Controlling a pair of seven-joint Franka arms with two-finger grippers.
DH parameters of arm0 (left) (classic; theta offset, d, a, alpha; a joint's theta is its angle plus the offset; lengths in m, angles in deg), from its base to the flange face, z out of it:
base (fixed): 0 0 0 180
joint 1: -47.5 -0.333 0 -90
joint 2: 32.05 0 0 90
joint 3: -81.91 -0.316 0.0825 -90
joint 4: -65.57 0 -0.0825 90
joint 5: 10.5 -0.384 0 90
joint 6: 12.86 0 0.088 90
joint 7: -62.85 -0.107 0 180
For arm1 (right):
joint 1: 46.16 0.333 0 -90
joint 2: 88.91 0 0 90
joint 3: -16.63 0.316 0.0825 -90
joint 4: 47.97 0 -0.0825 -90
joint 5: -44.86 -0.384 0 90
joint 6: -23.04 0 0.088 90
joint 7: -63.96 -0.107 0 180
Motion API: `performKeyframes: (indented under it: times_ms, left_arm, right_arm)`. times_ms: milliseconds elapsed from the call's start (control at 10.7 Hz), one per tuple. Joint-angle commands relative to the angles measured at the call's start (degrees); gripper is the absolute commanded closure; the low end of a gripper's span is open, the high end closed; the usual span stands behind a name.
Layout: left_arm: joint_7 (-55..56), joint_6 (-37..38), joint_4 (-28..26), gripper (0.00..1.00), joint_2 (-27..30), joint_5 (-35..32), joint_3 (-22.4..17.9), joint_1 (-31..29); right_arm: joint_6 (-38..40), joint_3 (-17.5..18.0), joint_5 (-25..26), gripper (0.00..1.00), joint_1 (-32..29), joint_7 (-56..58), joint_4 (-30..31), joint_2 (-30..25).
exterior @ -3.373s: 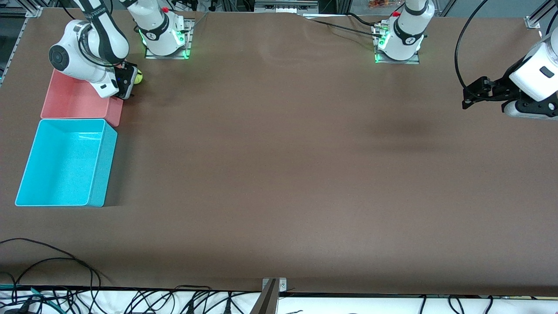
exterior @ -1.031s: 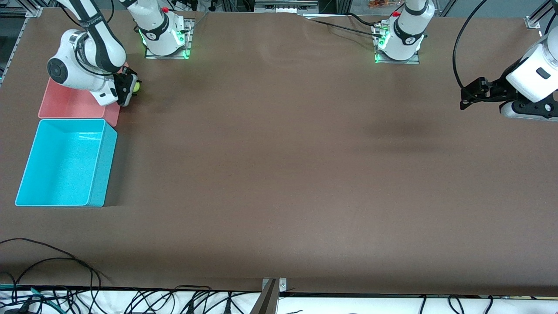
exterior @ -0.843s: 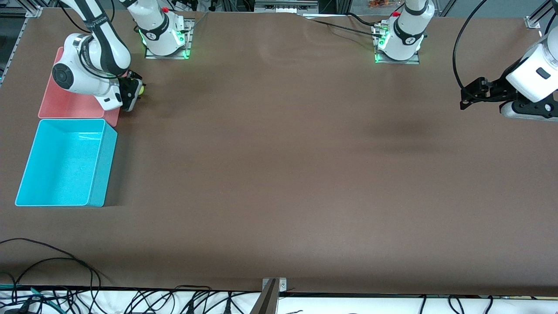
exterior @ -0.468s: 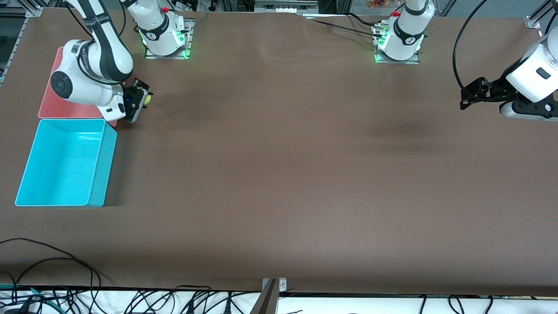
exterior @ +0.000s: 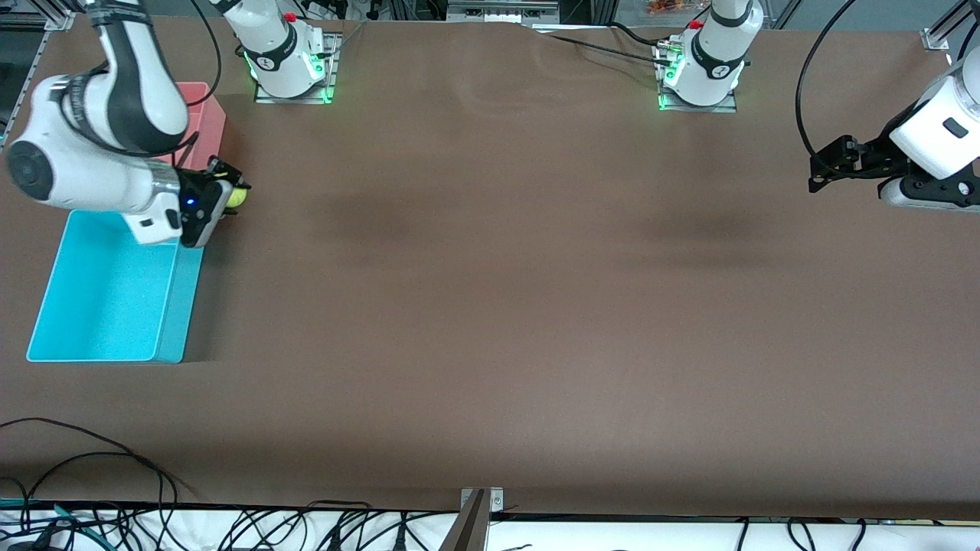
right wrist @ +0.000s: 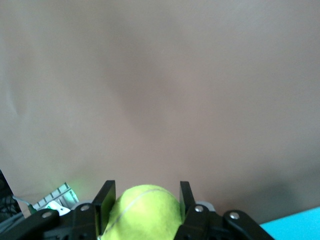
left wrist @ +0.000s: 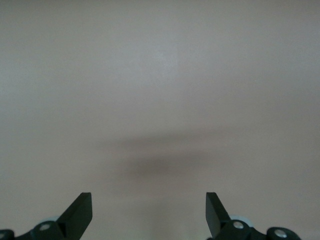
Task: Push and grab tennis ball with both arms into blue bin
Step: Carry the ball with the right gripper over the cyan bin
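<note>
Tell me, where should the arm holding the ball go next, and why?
Probably a short carry sideways over the rectangular cyan-blue plastic bin. The right gripper is shut on the fuzzy yellow-green tennis ball, up in the air beside the bin's wall rather than over its open inside. The left gripper waits, open.

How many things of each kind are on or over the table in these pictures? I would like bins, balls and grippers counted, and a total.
Bins: 2, the blue bin and the pink bin.
Balls: 1, the tennis ball, held in the right gripper.
Grippers: 2, the right gripper and the open left gripper, which waits at its own end of the table.
Total: 5.
</note>
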Motion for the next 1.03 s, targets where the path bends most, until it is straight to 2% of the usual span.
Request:
performKeyframes:
  times_ms: [0,94,281,468,562,749,937]
  left_arm:
    - [0.7,1.3,1.9,0.00,-0.7,-0.2,0.1,0.2]
    - [0.7,1.3,1.9,0.00,-0.7,-0.3,0.1,0.2]
    - [0.7,1.4,1.9,0.00,-0.7,-0.2,0.1,0.2]
    - [0.7,1.4,1.9,0.00,-0.7,-0.3,0.1,0.2]
    - [0.7,1.4,1.9,0.00,-0.7,-0.3,0.1,0.2]
    - [0.7,1.4,1.9,0.00,-0.7,-0.2,0.1,0.2]
    - [0.7,1.4,1.8,0.00,-0.7,-0.3,0.1,0.2]
  right_arm:
    - [4.1,0.0,7.4,0.84,-0.4,-12.1,-11.6,5.4]
    - [3.7,-0.2,10.4,0.84,-0.8,-15.7,-13.2,5.5]
    - [1.7,-3.6,17.4,0.84,-1.0,-21.2,-15.5,7.6]
    - [-1.1,-7.1,25.4,0.84,-1.3,-20.4,-19.4,11.1]
    - [-1.3,-9.0,26.0,0.84,-1.3,-20.2,-21.8,13.0]
    - [-2.4,-10.2,29.6,0.84,-1.3,-19.2,-23.0,16.1]
    - [-5.6,-11.7,29.9,0.84,-1.4,-19.2,-23.2,19.8]
